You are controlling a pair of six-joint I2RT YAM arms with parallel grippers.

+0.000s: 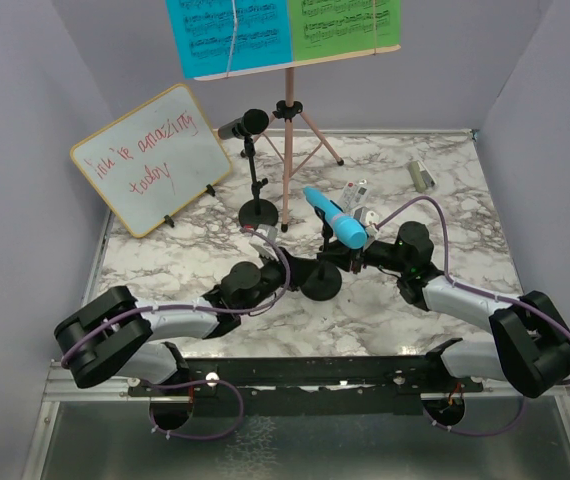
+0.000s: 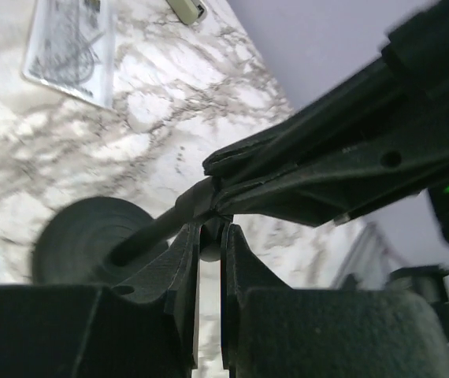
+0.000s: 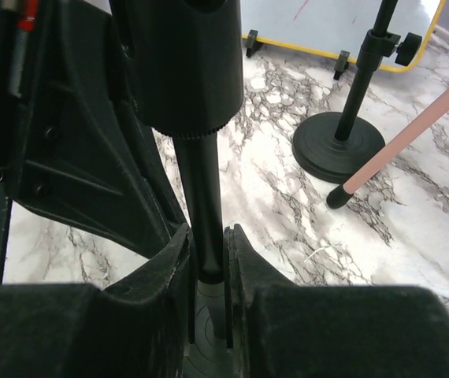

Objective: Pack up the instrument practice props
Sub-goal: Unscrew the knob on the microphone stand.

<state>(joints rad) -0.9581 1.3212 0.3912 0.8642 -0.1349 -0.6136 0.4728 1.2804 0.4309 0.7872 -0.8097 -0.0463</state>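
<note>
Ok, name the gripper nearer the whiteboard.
Left. The left gripper clamps the near mic holder on the side facing the whiteboard; the right gripper clamps it from the opposite side, farther away.

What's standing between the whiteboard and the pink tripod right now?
In the top view, the black microphone on its round-based holder stands between the whiteboard and the pink tripod.

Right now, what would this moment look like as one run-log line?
left claw: shut on near mic holder | right claw: shut on same holder's pole | blue microphone: tilted atop that holder
</note>
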